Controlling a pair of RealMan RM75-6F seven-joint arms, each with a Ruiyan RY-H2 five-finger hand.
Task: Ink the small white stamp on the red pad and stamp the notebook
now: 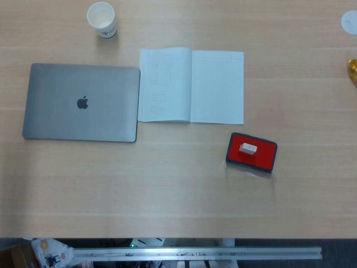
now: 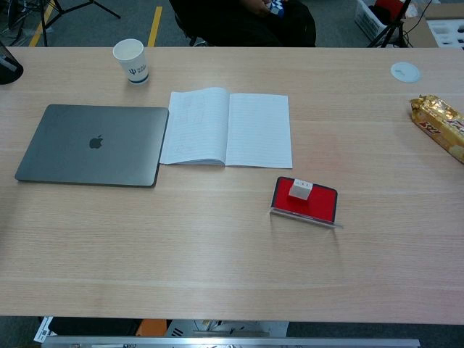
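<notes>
A small white stamp is seen resting on the red pad, roughly at the pad's middle; small dark marks are carried on its top face, but they are too small to be read. The pad is set in a dark tray, with a clear lid lying at its near edge in the chest view. The notebook is laid open just beyond the pad, on the wooden table. Faint sketches or printed figures are shown on its left page; the right page is ruled and unmarked. No wording on either page can be made out.

A closed grey laptop is placed beside the notebook's left page, and an apple logo is borne on its lid. A white paper cup with a blue emblem, unreadable, is stood beyond the laptop. A gold-wrapped snack with red lettering, not legible, is seen at the right edge, and a white round disc lies beyond it.

Neither hand is shown in either view, so nothing can be said of their fingers or grip.
</notes>
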